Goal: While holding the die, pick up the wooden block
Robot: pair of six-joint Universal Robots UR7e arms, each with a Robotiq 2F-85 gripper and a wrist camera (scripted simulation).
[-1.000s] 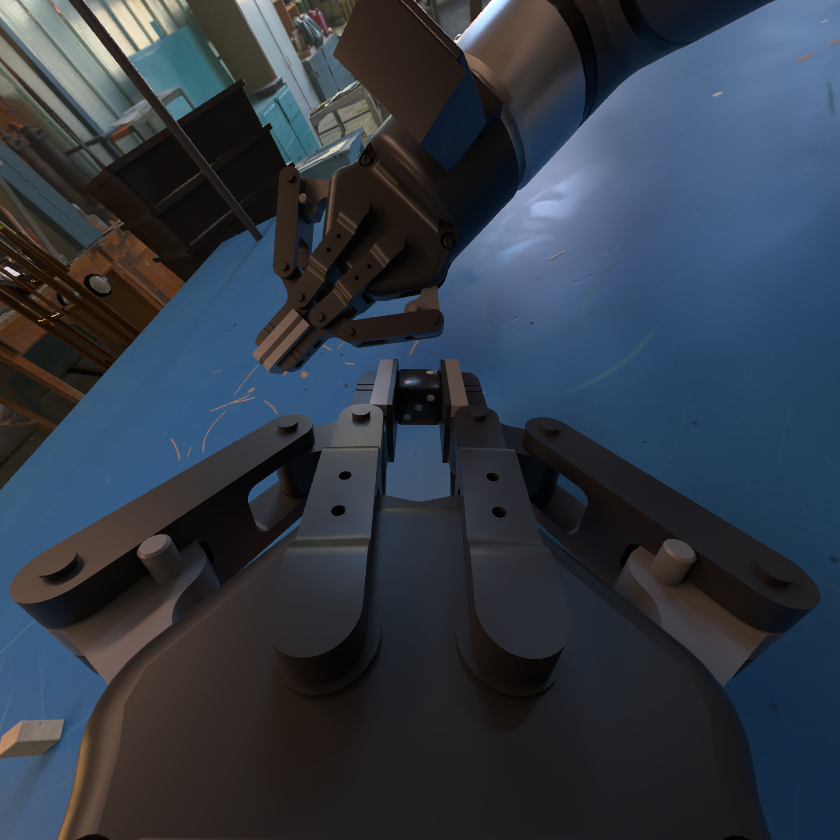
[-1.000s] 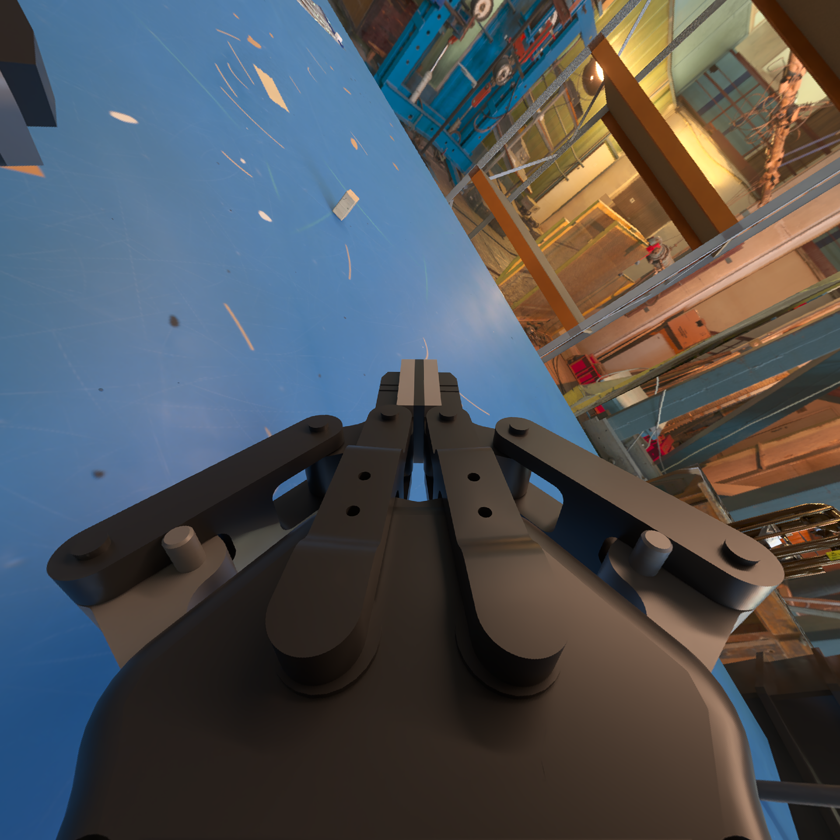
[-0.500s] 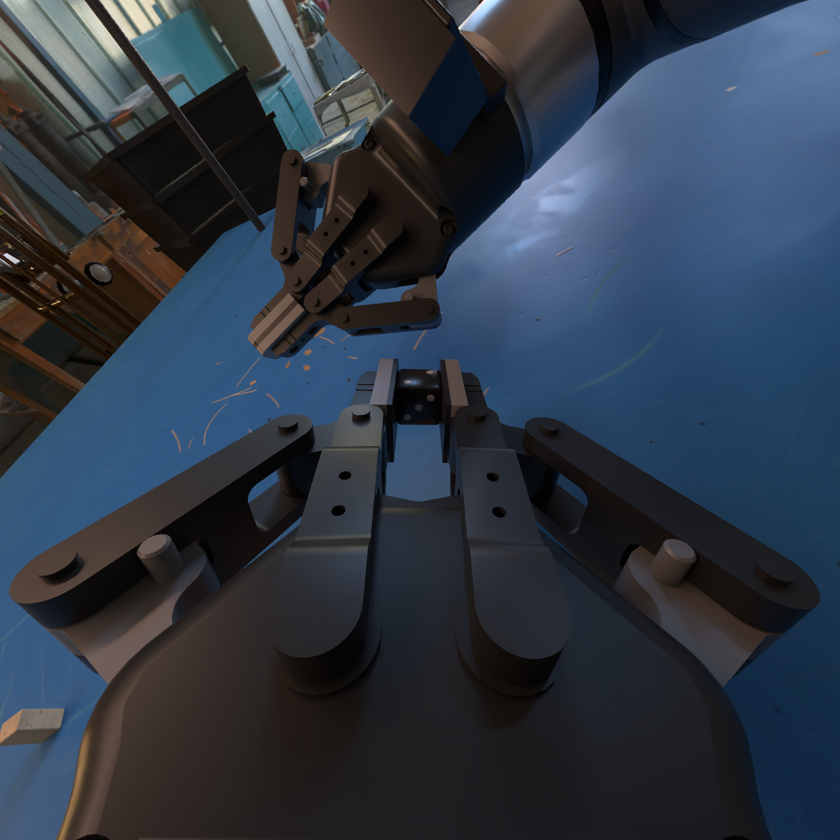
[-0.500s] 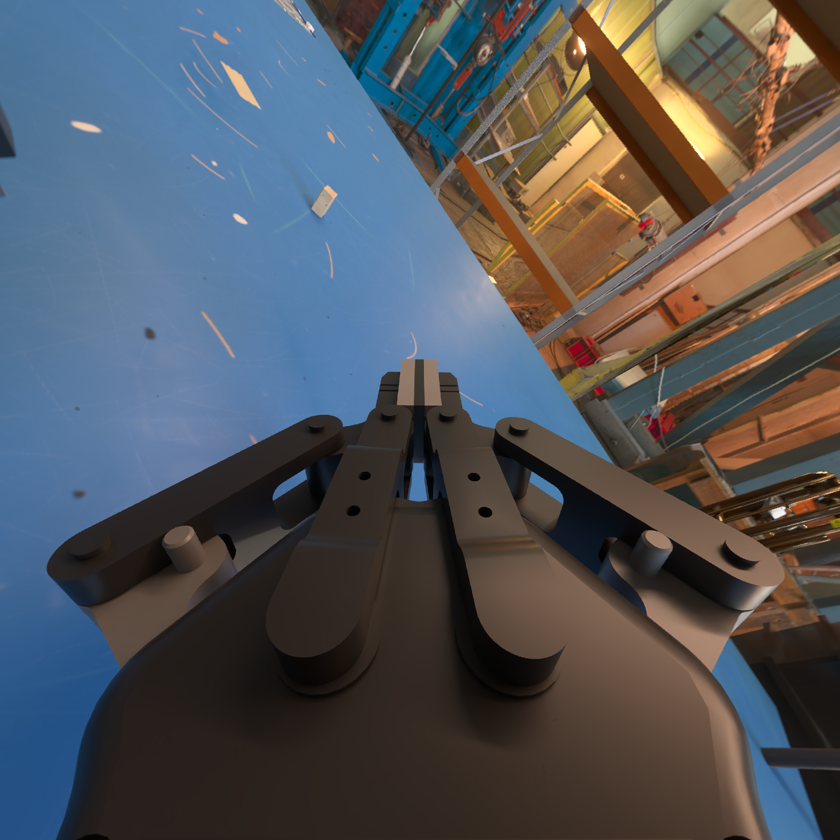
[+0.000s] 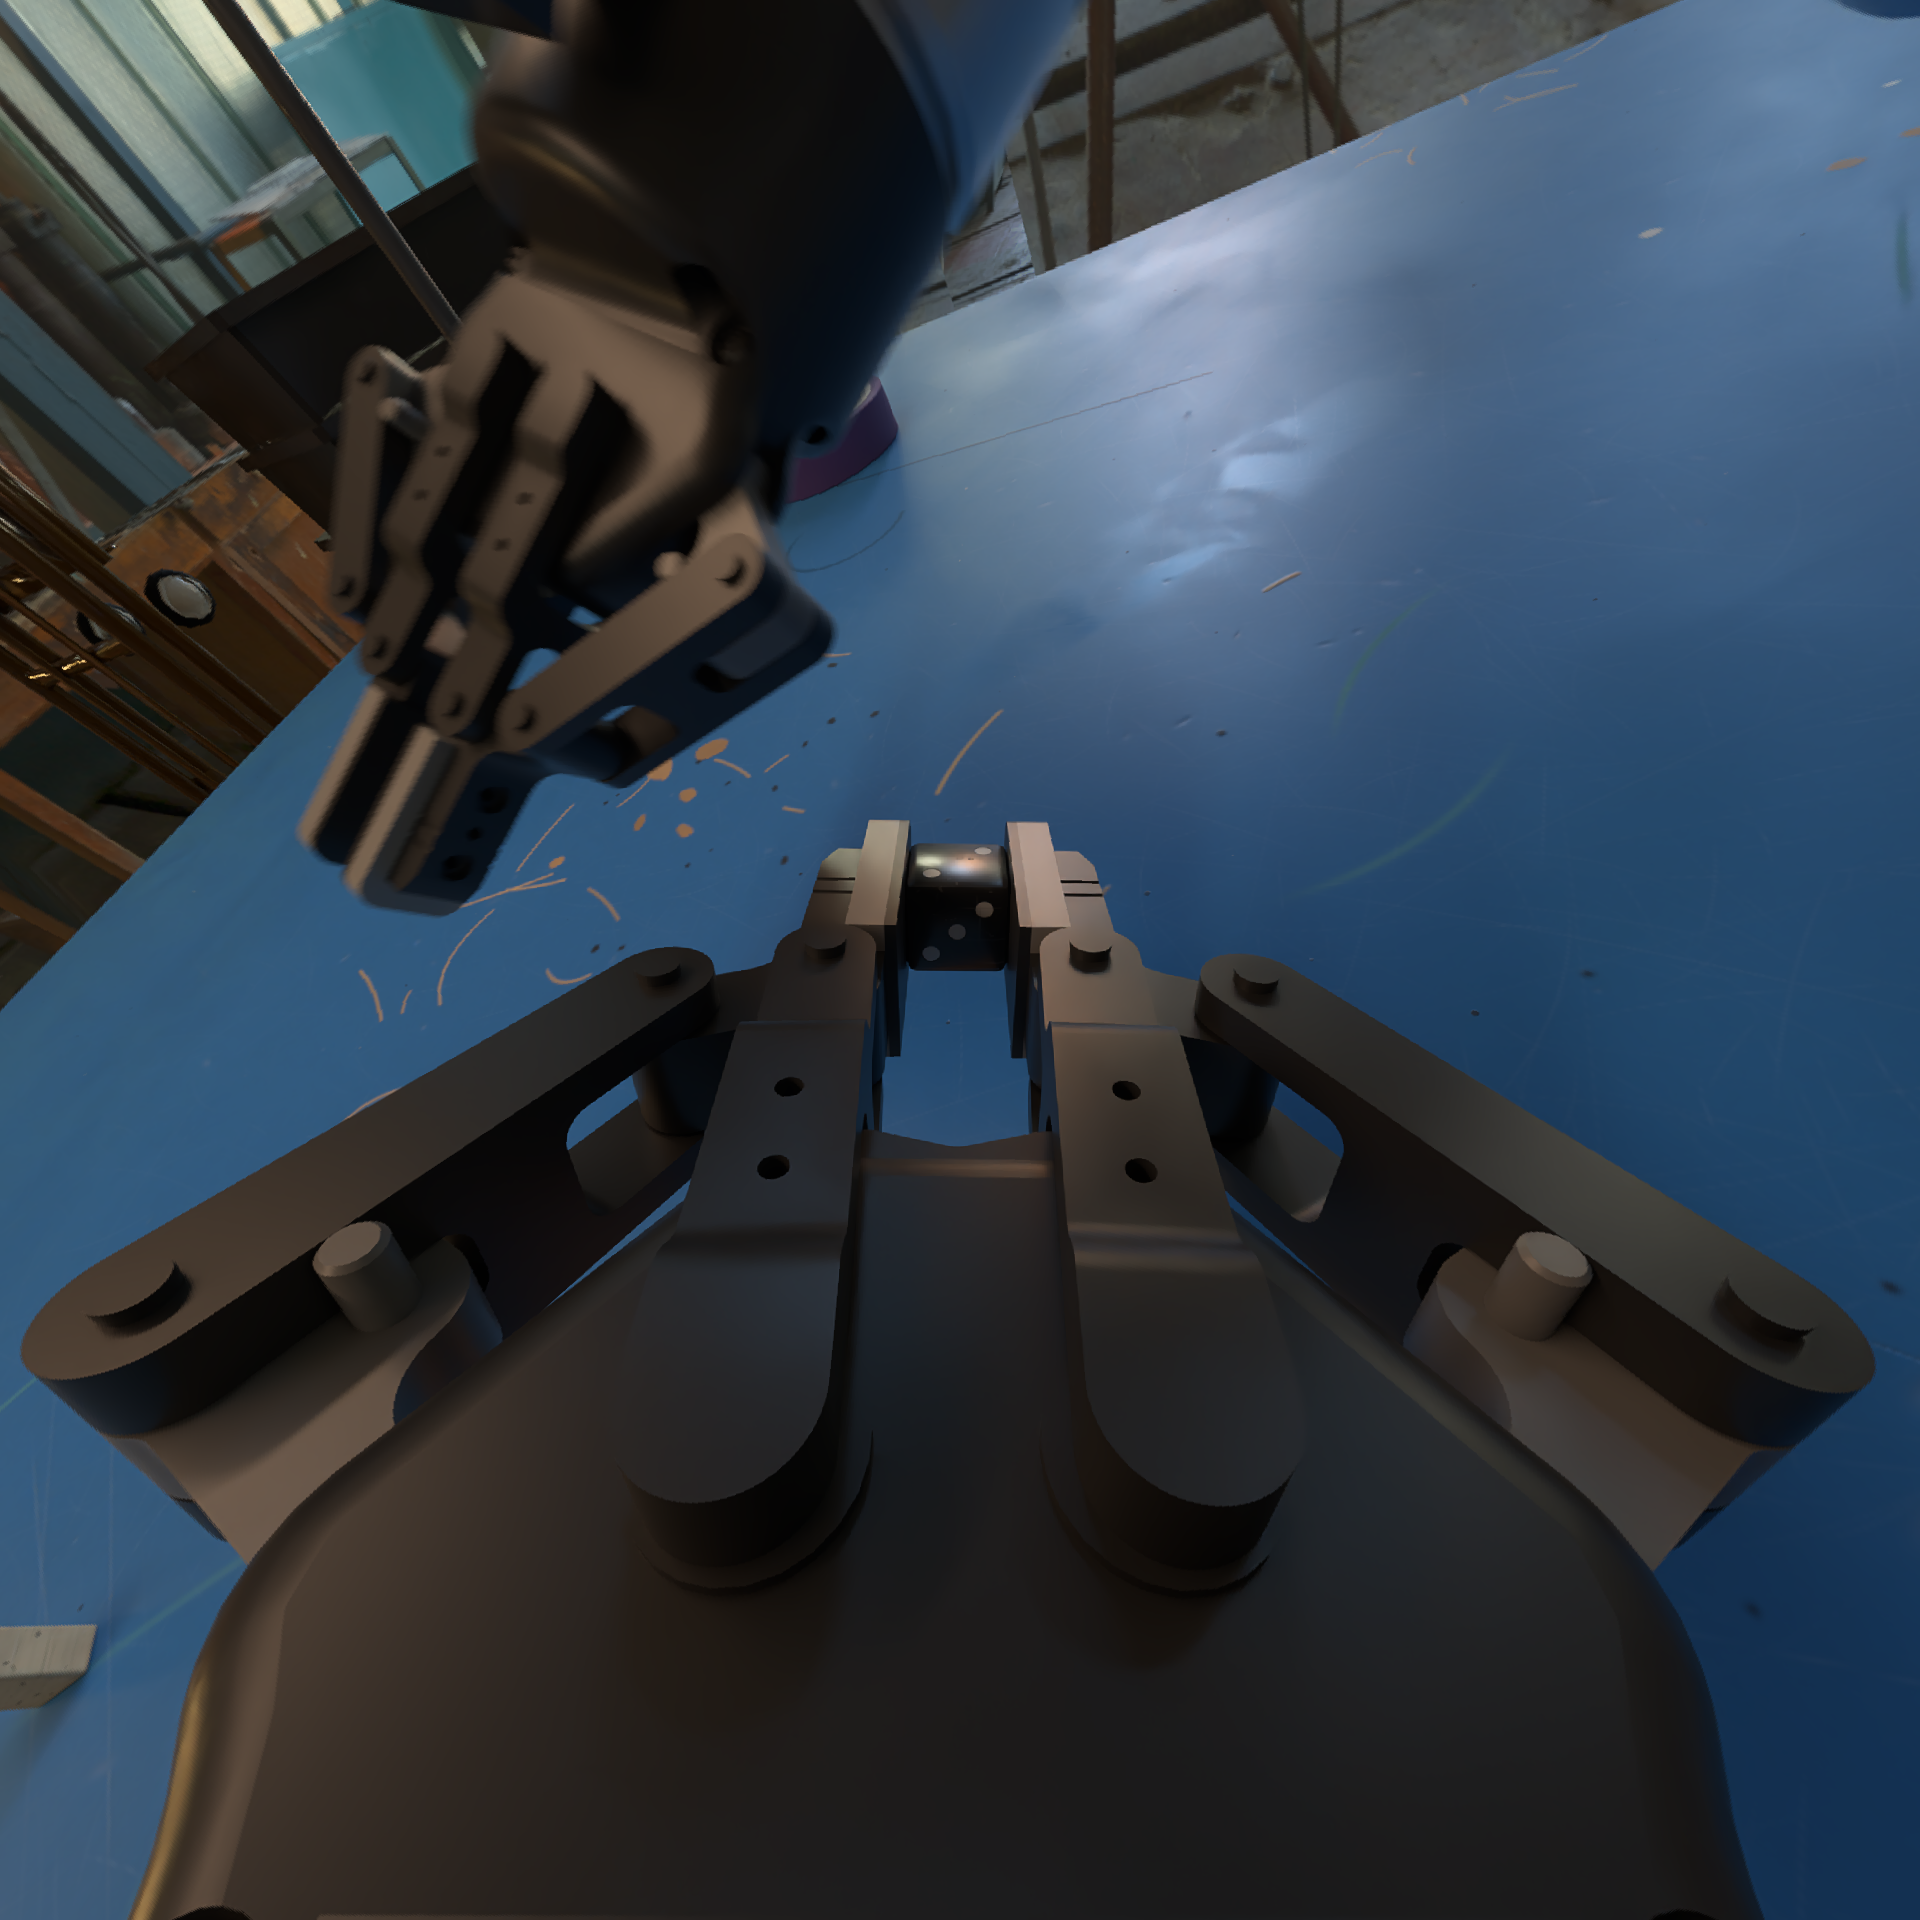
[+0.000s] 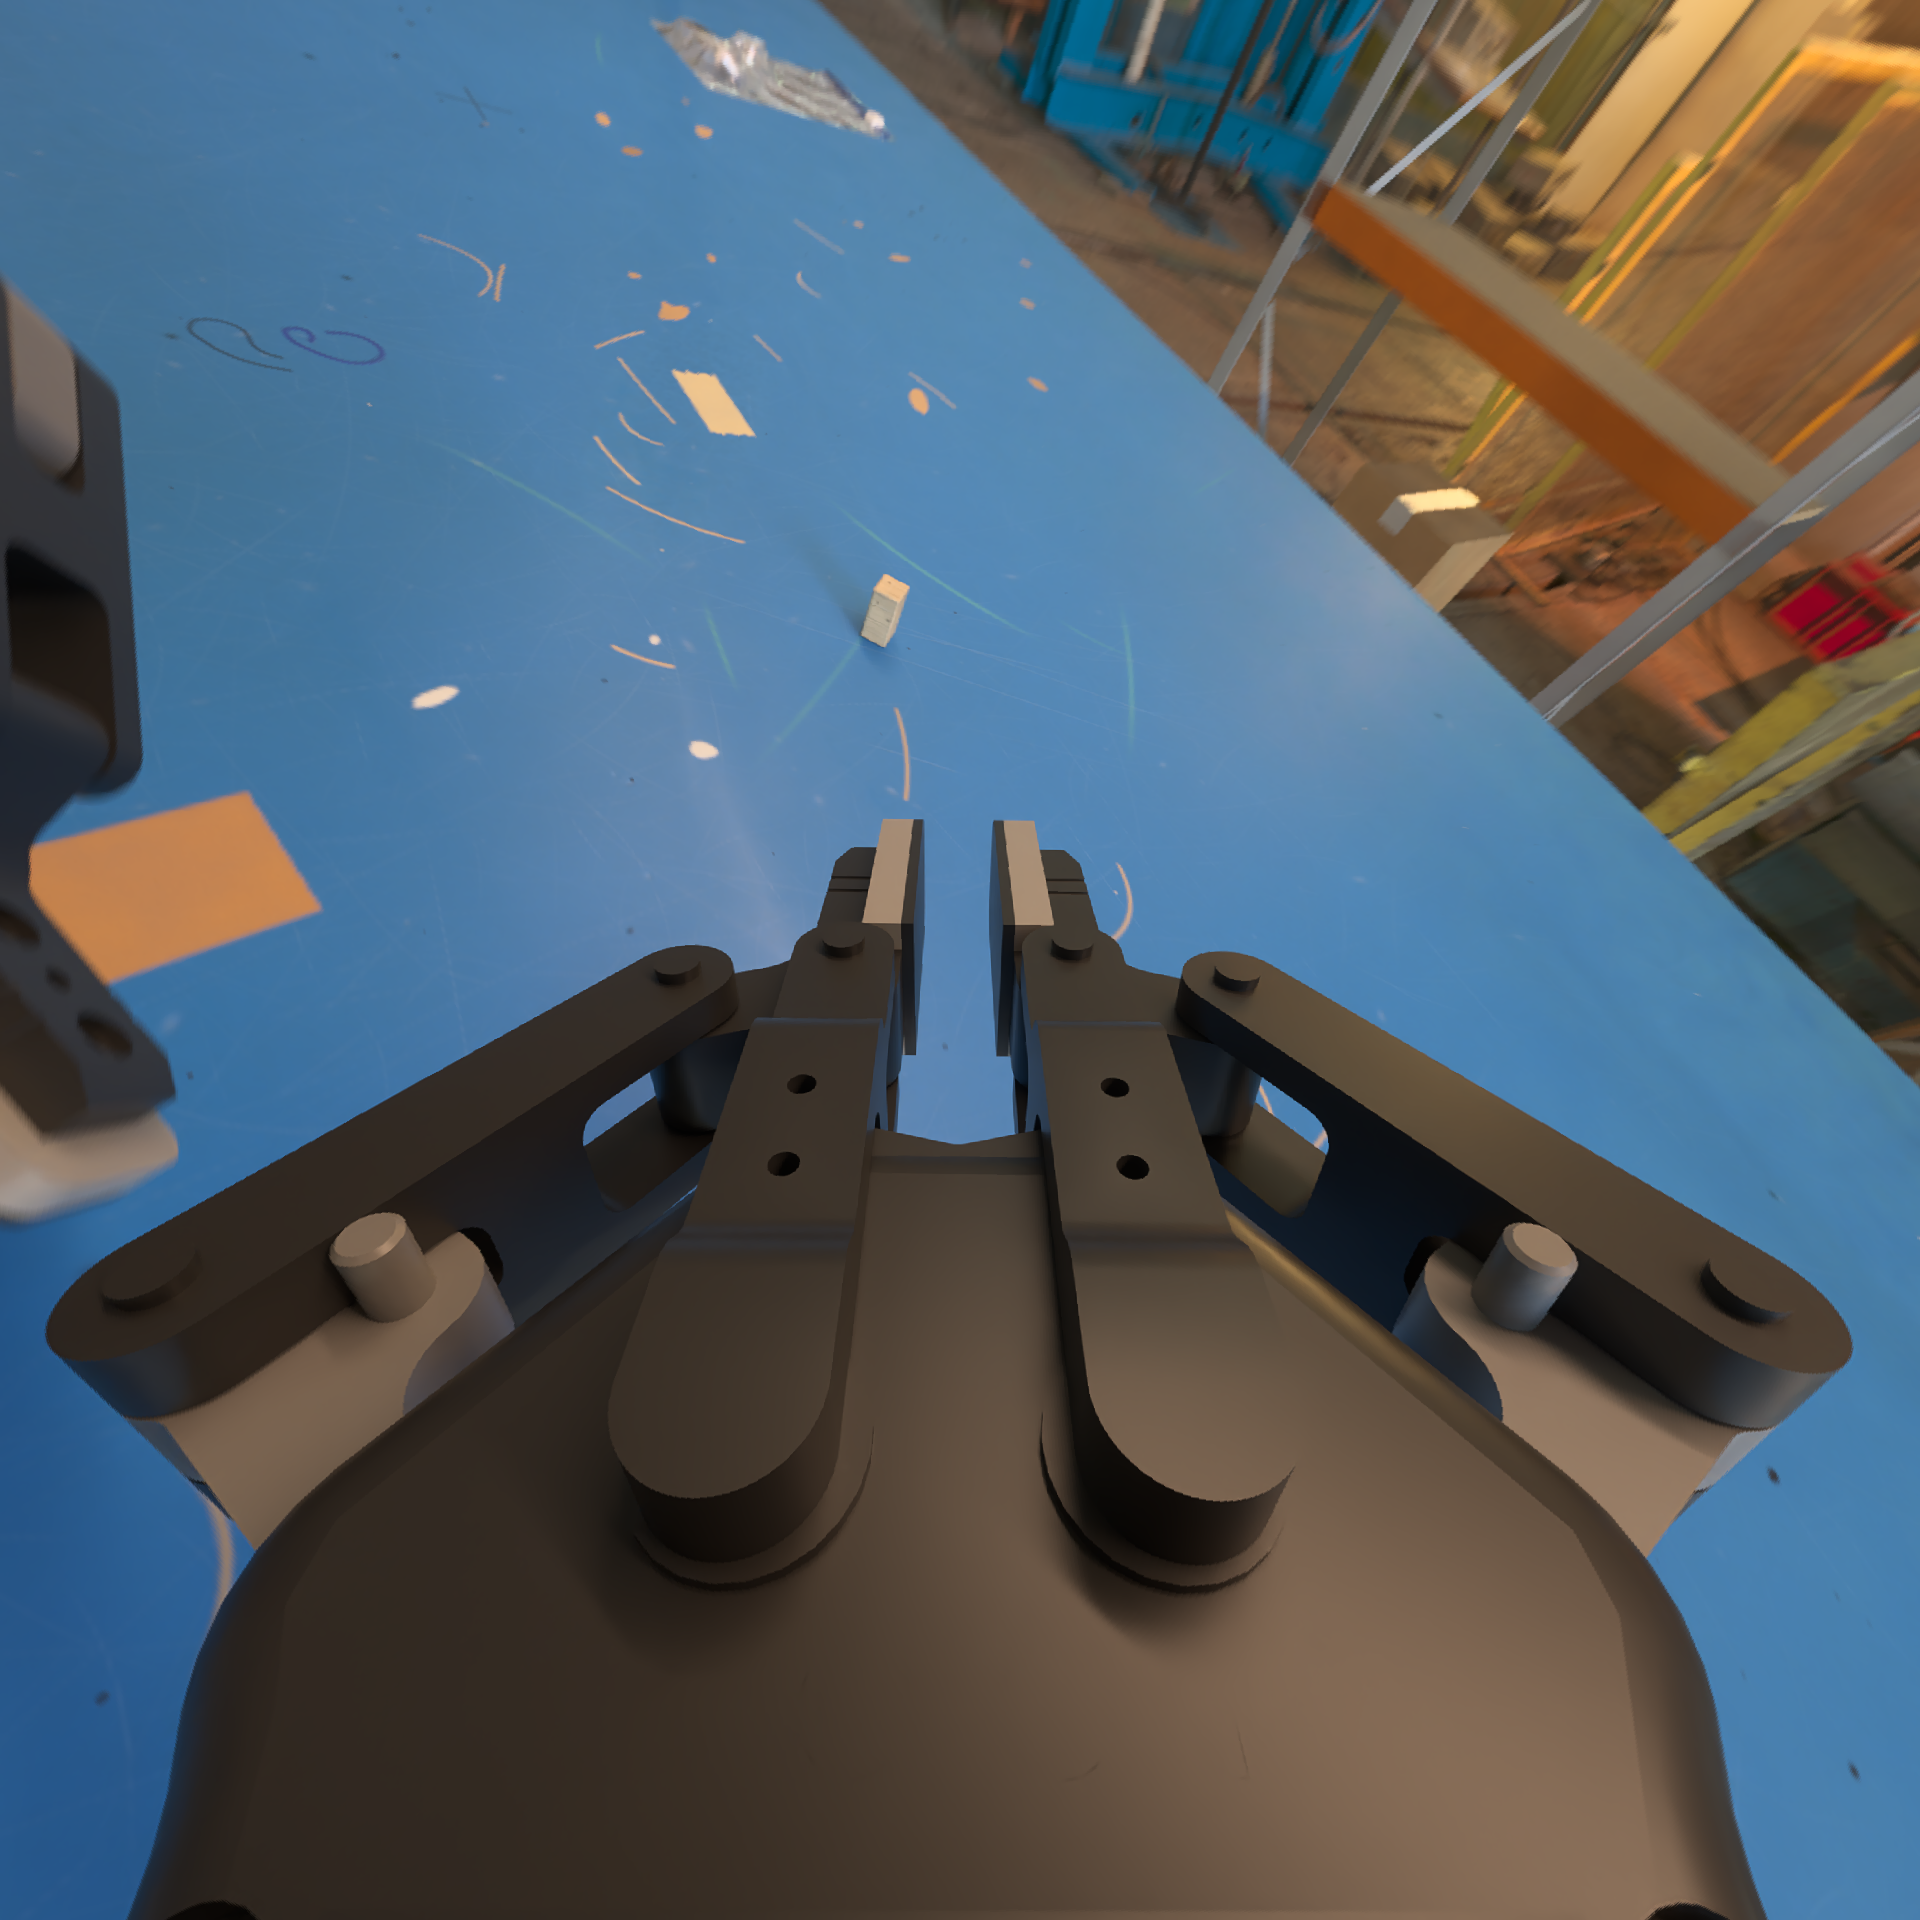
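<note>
Scratched blue tabletop [image 6: 1247, 935], flecked with orange paint marks, inside a cluttered workshop with steel racks and blue machinery behind. Small black die with white pips [image 5: 957, 906], pinched between the pads of the dark left gripper [image 5: 957, 883], lifted clear of the table. Pale rectangular wooden block [image 6: 885, 611] lying alone on the blue surface, well ahead of the right gripper [image 6: 957, 883] and slightly left of its line; untouched. Same block [image 5: 42, 1662] at the lower left edge of the left wrist view, well apart from the die. Right gripper parted, nothing between its light-grey pads [image 6: 896, 873], gap narrow. Seen blurred from the left wrist view [image 5: 410, 831], hanging above the table, up and to the left of the die. Orange rectangular patch [image 6: 166, 883] on the table to the left; crumpled silvery foil [image 6: 769, 68] at the far end. Purple disc [image 5: 847, 452] partly hidden behind the right arm.
</note>
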